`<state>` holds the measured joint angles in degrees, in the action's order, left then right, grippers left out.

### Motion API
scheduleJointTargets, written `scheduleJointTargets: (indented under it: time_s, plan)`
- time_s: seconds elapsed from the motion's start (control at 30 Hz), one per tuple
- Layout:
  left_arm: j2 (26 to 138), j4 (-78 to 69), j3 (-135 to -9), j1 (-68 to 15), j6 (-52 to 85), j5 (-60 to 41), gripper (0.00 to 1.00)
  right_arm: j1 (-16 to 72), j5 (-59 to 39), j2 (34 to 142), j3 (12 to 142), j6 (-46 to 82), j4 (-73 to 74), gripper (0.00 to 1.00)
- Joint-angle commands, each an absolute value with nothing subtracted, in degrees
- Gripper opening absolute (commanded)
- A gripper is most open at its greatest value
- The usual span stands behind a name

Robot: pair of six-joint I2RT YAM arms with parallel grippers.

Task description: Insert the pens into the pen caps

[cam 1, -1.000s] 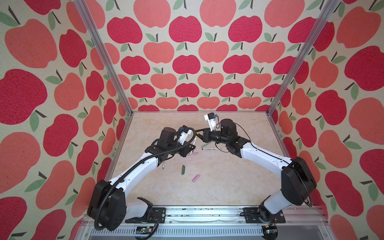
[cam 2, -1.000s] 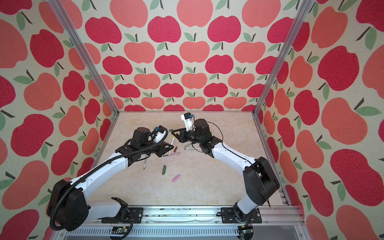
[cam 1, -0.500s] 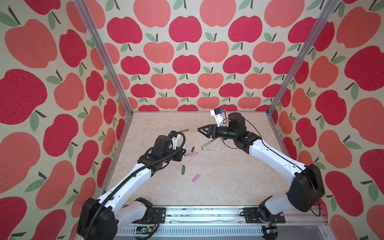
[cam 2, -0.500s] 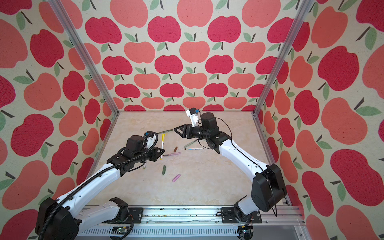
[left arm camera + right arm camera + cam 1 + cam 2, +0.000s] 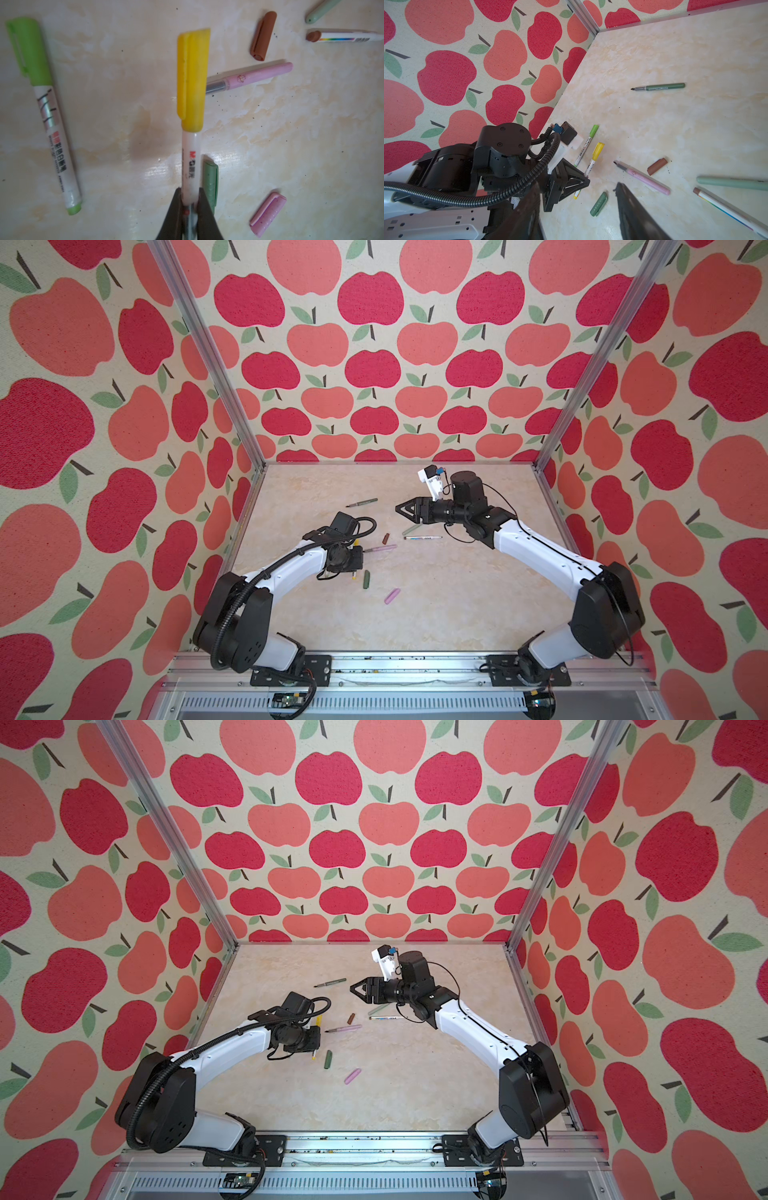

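**A:** What's furthest left?

**B:** The left gripper [image 5: 190,207]. Its black jaws are pinched on the barrel of a white printed pen [image 5: 190,158], whose tip sits inside a stubby yellow plastic cap [image 5: 193,79]. The pen is low over the marbled beige tabletop [image 5: 457,605], and I cannot tell whether it touches. Beside it a second white pen [image 5: 56,145] lies free, wearing a lime plastic cap [image 5: 31,54].

**A:** And moving right from there?

**B:** A ribbed dark green cap [image 5: 366,578] lies loose just beside that gripper. A speckled pink cap [image 5: 392,596] sits a little further right, nearer the front rail. Behind those two lies an uncapped pink pen [image 5: 380,548], with its dark tip pointing towards the left gripper. A short brown cap [image 5: 386,537] lies just behind its barrel. A slim dark green pen [image 5: 362,502], also uncapped, lies alone towards the back wall.

**A:** And the right side?

**B:** A white pen with a rainbow stripe [image 5: 423,537] lies flat near the middle. A pale sage pen [image 5: 411,528] is just behind it, partly hidden beneath the right gripper [image 5: 405,512]. That gripper hangs above the table with its dark fingers [image 5: 633,212] spread apart and nothing between them.
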<state>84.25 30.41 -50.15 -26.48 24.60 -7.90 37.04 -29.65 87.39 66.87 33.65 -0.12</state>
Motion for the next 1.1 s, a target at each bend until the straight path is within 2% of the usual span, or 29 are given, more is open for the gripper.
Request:
scheduleJointTargets:
  time_s: [0.0, 0.37, 0.47, 1.07]
  plan:
    - [86.93, 32.38, -52.37, -26.29, 25.4, -5.19, 0.0, 36.5, -29.71, 87.99, 65.7, 32.25, -0.88, 0.61]
    - [92.18, 29.63, -52.32, -24.88, 25.75, -4.31, 0.01, 35.73, -30.33, 87.98, 64.42, 32.58, 0.07, 0.61]
    - [92.79, 28.87, -52.04, -24.62, 25.57, -4.23, 0.07, 35.66, -30.33, 87.93, 64.17, 32.7, 0.28, 0.6]
    - [93.51, 26.63, -50.36, -23.64, 25.32, -4.56, 0.24, 35.58, -30.15, 86.98, 63.54, 32.7, 0.0, 0.61]
